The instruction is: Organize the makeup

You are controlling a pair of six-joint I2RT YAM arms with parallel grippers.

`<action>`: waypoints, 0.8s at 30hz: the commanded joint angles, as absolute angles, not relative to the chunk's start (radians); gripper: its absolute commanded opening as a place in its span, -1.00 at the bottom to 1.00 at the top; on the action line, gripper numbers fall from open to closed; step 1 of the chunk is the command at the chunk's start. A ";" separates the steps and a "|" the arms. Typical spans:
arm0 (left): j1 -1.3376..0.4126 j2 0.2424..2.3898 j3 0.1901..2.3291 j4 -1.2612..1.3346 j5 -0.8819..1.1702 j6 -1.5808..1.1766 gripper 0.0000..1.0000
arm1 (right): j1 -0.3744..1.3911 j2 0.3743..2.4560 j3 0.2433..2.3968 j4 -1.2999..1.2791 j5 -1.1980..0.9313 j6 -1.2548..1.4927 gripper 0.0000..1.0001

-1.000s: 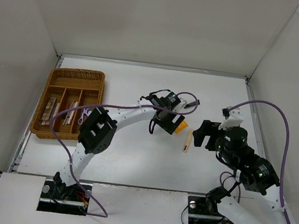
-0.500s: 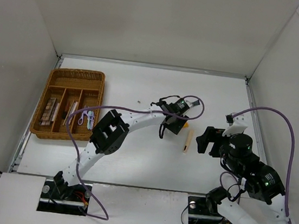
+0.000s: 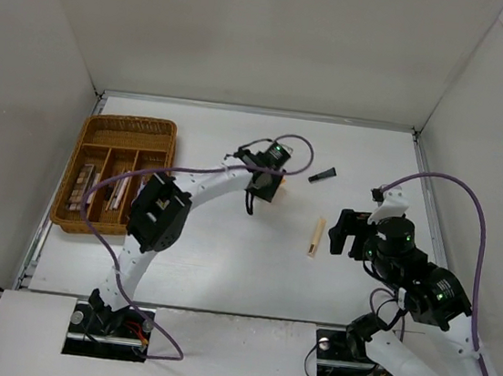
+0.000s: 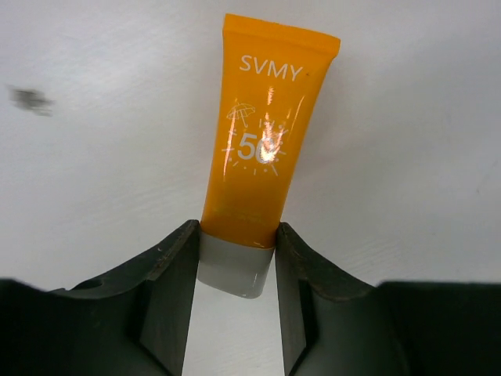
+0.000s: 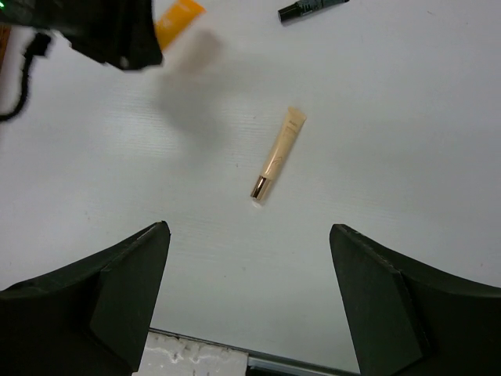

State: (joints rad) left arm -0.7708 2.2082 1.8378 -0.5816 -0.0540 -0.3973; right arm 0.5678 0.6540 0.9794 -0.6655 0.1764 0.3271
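We see the left gripper point(image 4: 235, 270) clamped on the grey cap of the orange tube point(image 4: 262, 149), over the middle of the table point(image 3: 223, 267). Our right gripper point(image 5: 249, 231) hangs with its jaws wide and nothing between them. In its wrist view a beige tube point(image 5: 275, 153) lies flat at 12 o'clock. A black tube point(image 3: 323, 174) lies at the left gripper's 3 o'clock. The wicker tray point(image 3: 126, 123) sits at the table's 9 o'clock, with a palette point(image 3: 82, 184) inside.

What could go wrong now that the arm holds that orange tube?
The left gripper pinches the orange tube only at its grey cap end, so it could swing or slip out. The tray has narrow, partly filled slots, so the tube might land across a divider.
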 commanded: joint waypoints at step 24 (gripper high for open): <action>0.029 1.891 1.878 -0.637 0.080 -0.958 -1.00 | 0.560 0.945 1.022 -0.437 0.213 0.290 0.62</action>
